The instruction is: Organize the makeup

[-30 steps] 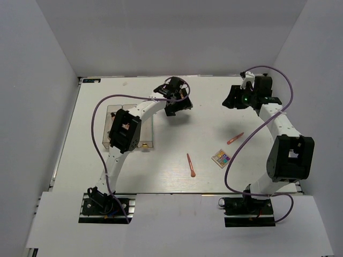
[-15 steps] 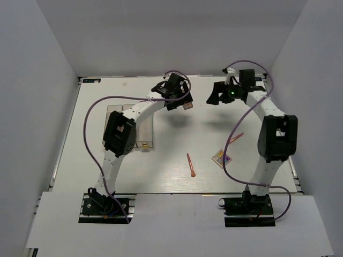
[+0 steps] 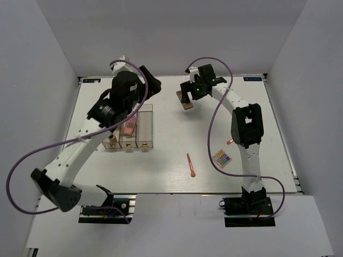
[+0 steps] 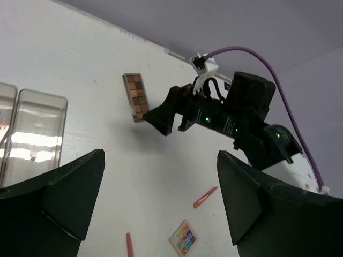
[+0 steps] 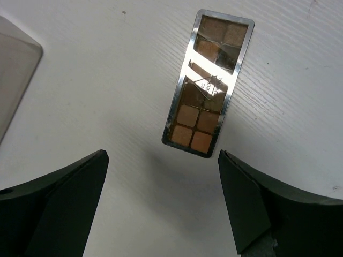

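A brown eyeshadow palette (image 3: 187, 105) lies flat on the table at the back middle; it also shows in the right wrist view (image 5: 209, 83) and the left wrist view (image 4: 136, 96). My right gripper (image 3: 185, 97) (image 5: 163, 155) hovers just over it, open and empty. My left gripper (image 3: 151, 81) (image 4: 161, 155) is open and empty, raised high above the organizer. A multicolour palette (image 3: 222, 158) (image 4: 183, 238) and two coral applicators (image 3: 191, 165) (image 3: 230, 141) lie at the front right. A pink item (image 3: 128, 128) sits in the organizer's middle compartment.
The clear three-compartment organizer (image 3: 146, 124) stands left of centre, with small beige pieces (image 3: 111, 139) at its near end. The right arm's links (image 3: 246, 126) rise over the right part of the table. White walls close the back and sides.
My left arm has pulled back left and up from the back middle, leaving the brown palette on the table. My right gripper has swung left to above that palette.
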